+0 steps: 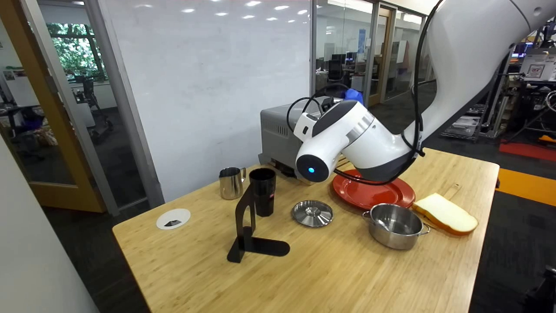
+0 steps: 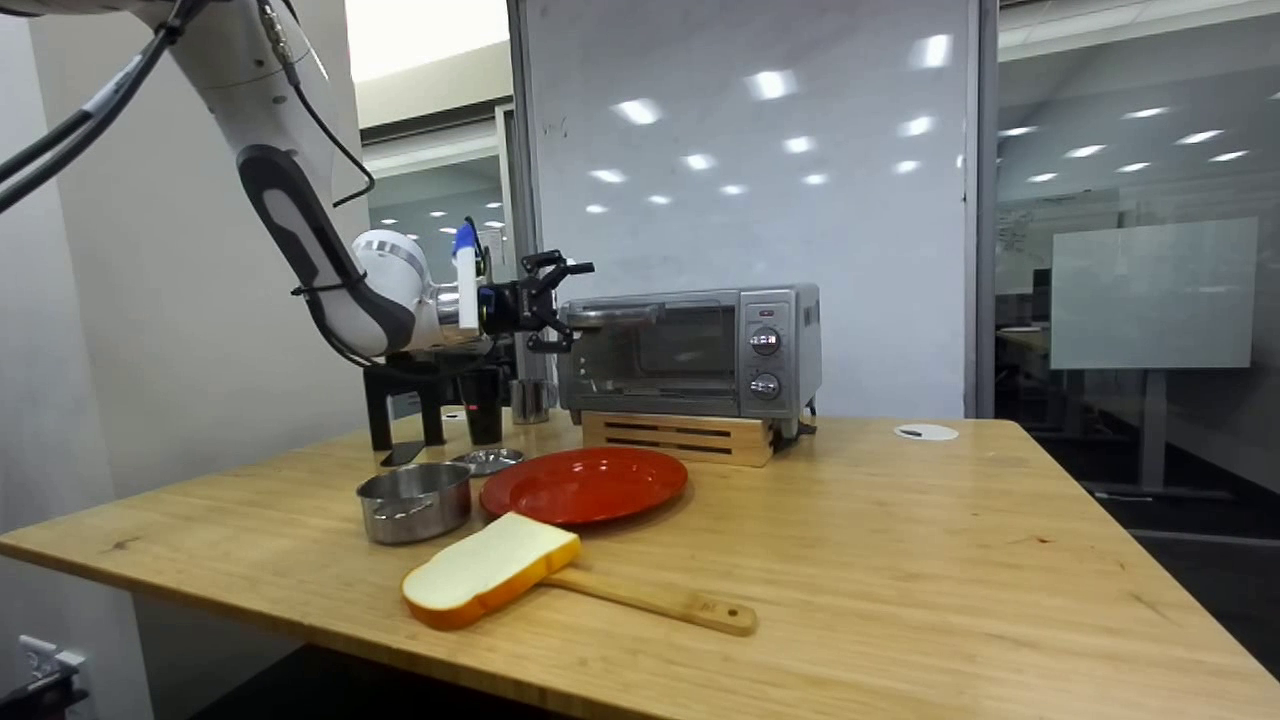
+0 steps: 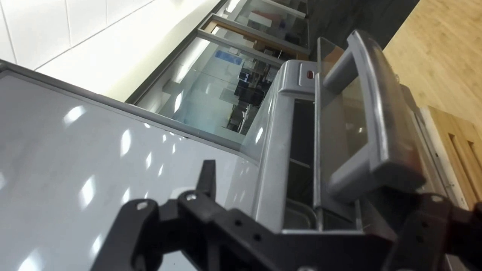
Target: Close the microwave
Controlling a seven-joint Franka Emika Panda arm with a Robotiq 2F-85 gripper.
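Note:
The microwave (image 2: 778, 350) is a silver-grey, toaster-oven-like box at the back of the table; its grey side shows in an exterior view (image 1: 274, 130). In the wrist view, the microwave (image 3: 269, 165) has its glass door partly open, with a gap into the dark inside. The door's grey handle (image 3: 372, 101) stands out from the glass; it also shows in an exterior view (image 2: 620, 316). My gripper (image 2: 576, 306) is open and empty at the handle's near end, level with the upper front. In the wrist view the gripper (image 3: 301, 195) has its fingers wide apart; whether it touches the door is unclear.
A wooden block (image 2: 670, 438) lies under the microwave's front. A red plate (image 2: 590, 485), steel pot (image 2: 415, 505), bread slice (image 2: 490, 570) and wooden utensil (image 2: 660, 600) lie in front. A black cup (image 1: 263, 191), steel pitcher (image 1: 230, 184), lid (image 1: 312, 214) and black bookend (image 1: 246, 234) stand beside it.

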